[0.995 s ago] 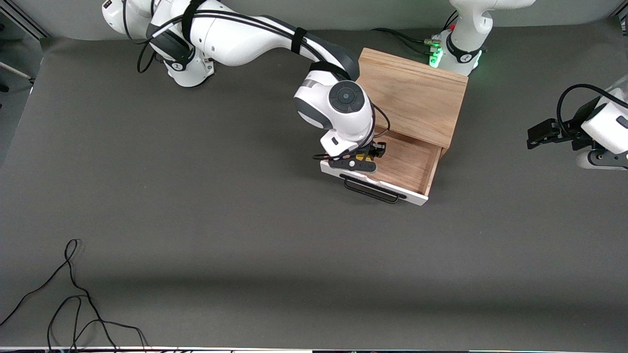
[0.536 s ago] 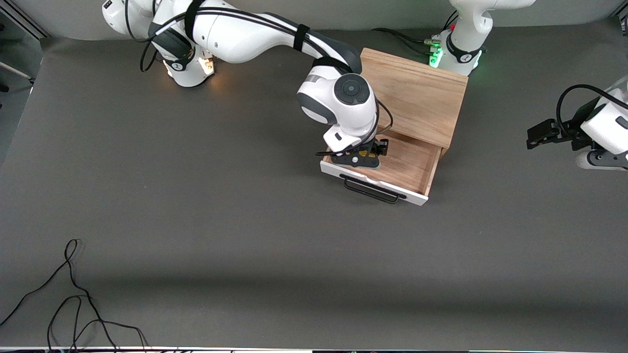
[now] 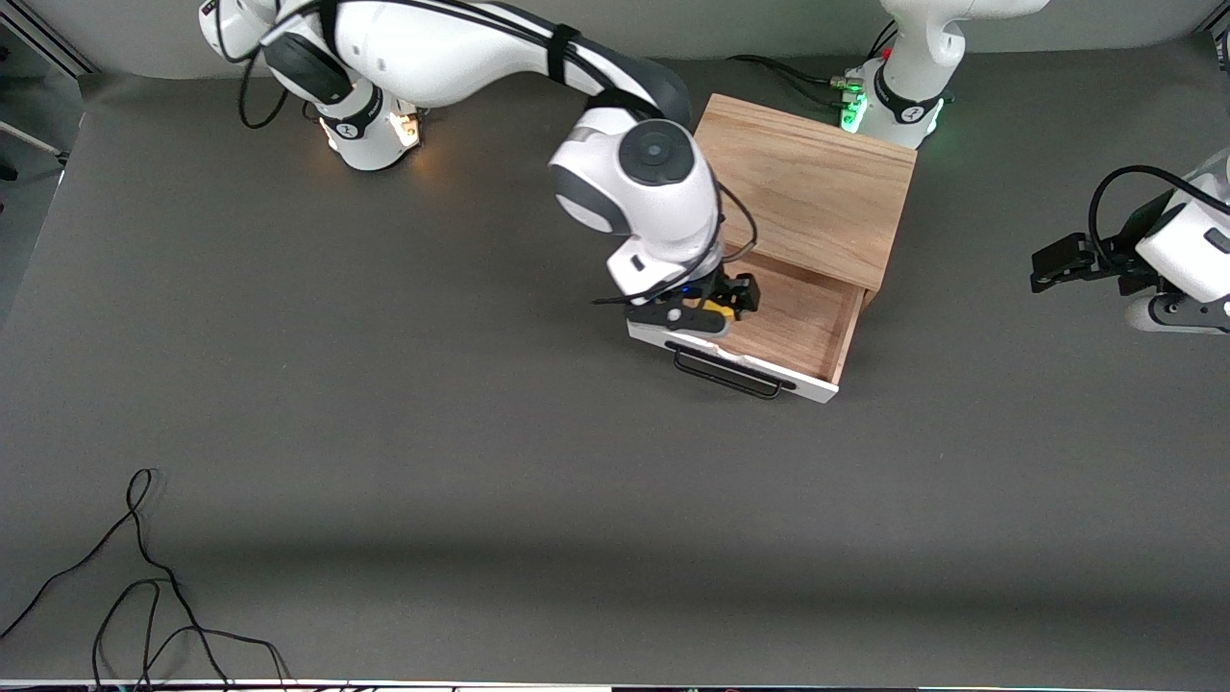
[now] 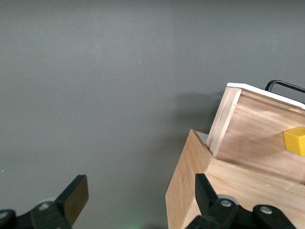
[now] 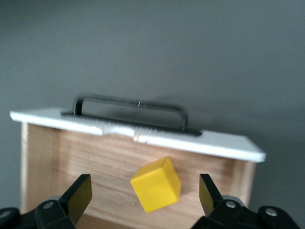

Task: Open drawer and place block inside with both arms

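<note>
The drawer stands pulled out of the light oak cabinet, its white front panel and black bar handle facing the front camera. The right gripper hangs over the drawer, at the end toward the right arm's base. From the front view its body hides most of what is under it, and only a sliver of the yellow block shows between the black fingers. The right wrist view fills this in: the right gripper's fingertips stand wide apart with the block between them and touching neither, tilted on the drawer's wooden floor just inside the white front panel, with the handle showing above that panel. The left gripper waits in the air over the bare table near the left arm's end, well apart from the cabinet. In the front view its fingers cannot be made out clearly, but the left wrist view shows them spread wide with nothing between them, one finger over the grey table. That same view also looks across the cabinet's corner into the open drawer, where the block sits on the floor.
</note>
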Tool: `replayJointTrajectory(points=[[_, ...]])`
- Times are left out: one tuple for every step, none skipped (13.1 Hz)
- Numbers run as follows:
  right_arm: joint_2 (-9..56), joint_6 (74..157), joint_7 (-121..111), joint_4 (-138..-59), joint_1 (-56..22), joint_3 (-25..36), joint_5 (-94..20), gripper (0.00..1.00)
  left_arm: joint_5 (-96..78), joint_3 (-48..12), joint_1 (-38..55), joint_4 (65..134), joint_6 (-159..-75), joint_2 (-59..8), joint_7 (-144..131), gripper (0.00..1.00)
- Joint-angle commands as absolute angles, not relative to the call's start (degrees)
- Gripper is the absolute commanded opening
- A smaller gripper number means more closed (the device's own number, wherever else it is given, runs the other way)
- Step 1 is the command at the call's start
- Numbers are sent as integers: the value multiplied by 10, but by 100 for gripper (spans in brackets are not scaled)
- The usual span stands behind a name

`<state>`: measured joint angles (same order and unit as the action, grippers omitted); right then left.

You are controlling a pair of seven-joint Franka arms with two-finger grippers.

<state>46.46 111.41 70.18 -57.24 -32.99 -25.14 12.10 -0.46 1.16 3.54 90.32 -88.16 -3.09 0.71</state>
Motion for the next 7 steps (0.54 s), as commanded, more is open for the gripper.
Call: replayJointTrajectory(points=[[418, 1062, 663, -589, -226, -326, 132, 100, 3, 9, 35, 909, -877, -25, 16, 100], [402, 1045, 630, -589, -194, -337, 131, 100, 4, 9, 35, 909, -877, -25, 16, 100], [388, 1029, 601, -590, -166, -339, 130, 100, 3, 9, 35, 909, -877, -25, 16, 100], [368, 1009, 570, -591, -141, -339, 129, 100, 4, 9, 35, 909, -877, -25, 16, 100], [352, 990, 532, -600, -114, -340, 128, 100, 4, 9, 36, 909, -877, -25, 16, 100], [328, 984, 498, -617, -83, -346, 127, 100, 4, 9, 36, 909, -877, -25, 16, 100], [302, 984, 476, -641, -56, -347, 127, 100, 3, 9, 36, 909, -877, -26, 16, 100]])
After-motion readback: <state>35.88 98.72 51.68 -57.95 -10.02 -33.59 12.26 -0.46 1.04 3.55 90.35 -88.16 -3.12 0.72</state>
